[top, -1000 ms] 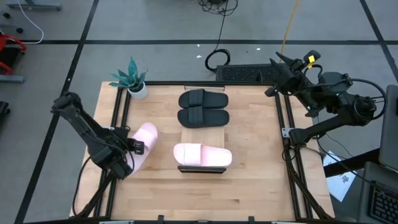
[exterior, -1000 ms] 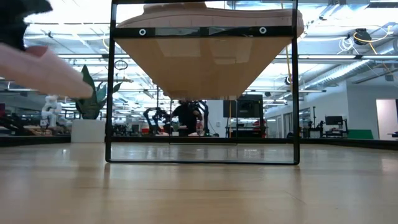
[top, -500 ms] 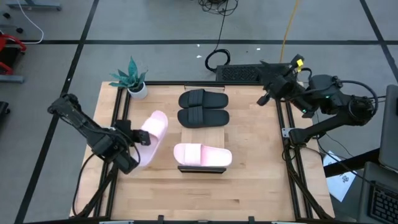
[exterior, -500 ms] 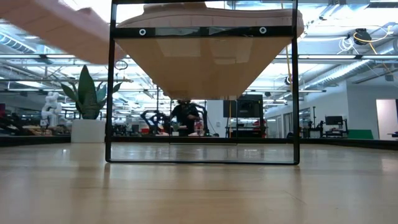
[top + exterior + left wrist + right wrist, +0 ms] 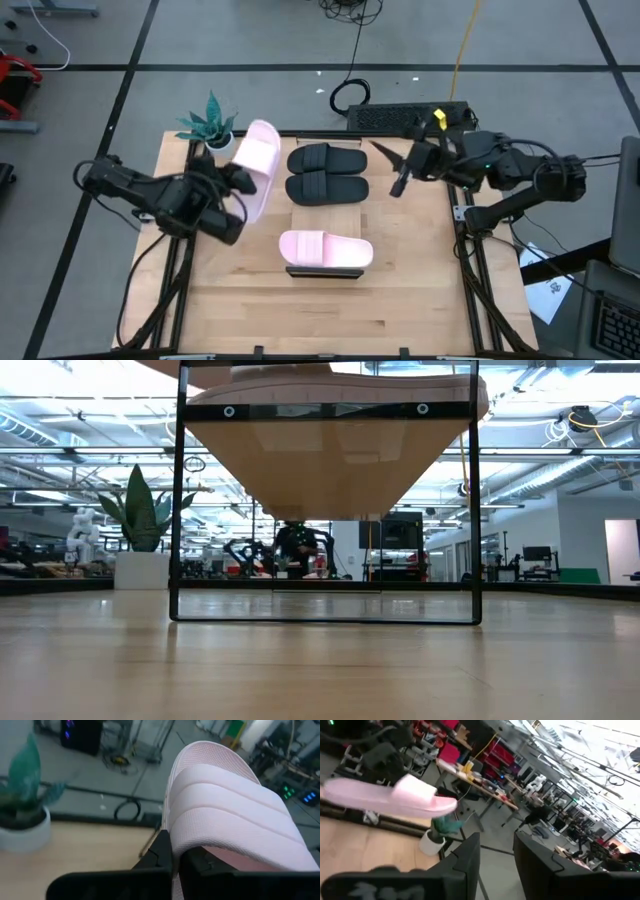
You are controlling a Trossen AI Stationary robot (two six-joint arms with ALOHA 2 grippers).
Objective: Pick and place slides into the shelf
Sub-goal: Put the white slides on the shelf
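Pink slide (image 5: 256,160) gripped by left fingers (image 5: 236,183), beside black slides (image 5: 327,174)

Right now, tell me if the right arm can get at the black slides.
Probably yes: the right gripper, open and empty, hovers just beside the black slides, with nothing between them.

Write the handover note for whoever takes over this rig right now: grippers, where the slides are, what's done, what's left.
Left gripper: shut on a pink slide, held raised above the table's far left, near the potted plant.
Right gripper: open, empty, hovering right of the black slides.
Shelf: mid-table. Both black slides lie side by side at its far end; the other pink slide lies at its near end.
Done: three slides appear to be on the shelf.
Left: set the held pink slide in the gap between the black pair and the pink one, then release.
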